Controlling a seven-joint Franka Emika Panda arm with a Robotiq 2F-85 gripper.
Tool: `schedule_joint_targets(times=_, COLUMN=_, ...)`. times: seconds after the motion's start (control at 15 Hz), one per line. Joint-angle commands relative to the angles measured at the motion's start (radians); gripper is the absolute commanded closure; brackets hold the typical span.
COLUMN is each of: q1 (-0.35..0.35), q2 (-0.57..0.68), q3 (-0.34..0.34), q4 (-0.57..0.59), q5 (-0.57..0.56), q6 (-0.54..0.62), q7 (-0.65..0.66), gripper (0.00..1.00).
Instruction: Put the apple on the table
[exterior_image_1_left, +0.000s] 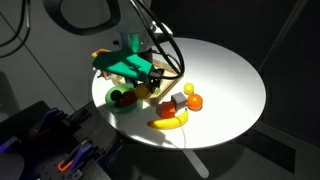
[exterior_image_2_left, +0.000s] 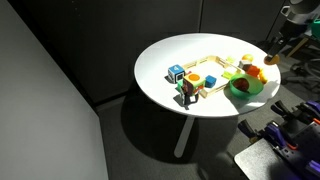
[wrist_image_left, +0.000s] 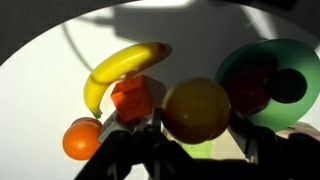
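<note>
In the wrist view my gripper (wrist_image_left: 197, 128) is shut on a round yellow-orange apple (wrist_image_left: 198, 108) and holds it above the white round table (wrist_image_left: 40, 90). A green bowl (wrist_image_left: 275, 70) with dark red fruit sits just to the right of the apple. In an exterior view the gripper (exterior_image_1_left: 147, 78) hangs over the near-left part of the table (exterior_image_1_left: 230, 70), beside the green bowl (exterior_image_1_left: 122, 98). In an exterior view the bowl (exterior_image_2_left: 243, 88) stands at the table's (exterior_image_2_left: 170, 50) right edge; the apple is hard to make out there.
A banana (wrist_image_left: 120, 65), an orange block (wrist_image_left: 130, 98) and an orange (wrist_image_left: 80, 140) lie left of the apple. The banana (exterior_image_1_left: 170, 122) and orange (exterior_image_1_left: 195, 101) also show in an exterior view. Coloured blocks (exterior_image_2_left: 180, 76) and wooden pieces (exterior_image_2_left: 215, 68) lie mid-table.
</note>
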Motion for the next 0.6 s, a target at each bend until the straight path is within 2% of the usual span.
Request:
schedule_joint_targets(times=0.0, q1=0.017, q2=0.090, q3=0.002, q4=0.108, q5=0.051, q6=-0.030, q7=0.001, gripper=0.57)
schedule_joint_targets(times=0.53, q1=-0.003, q2=0.236, q3=0.061, q4=0.291, q5=0.088, q6=-0.082, q7=0.037, gripper=0.57)
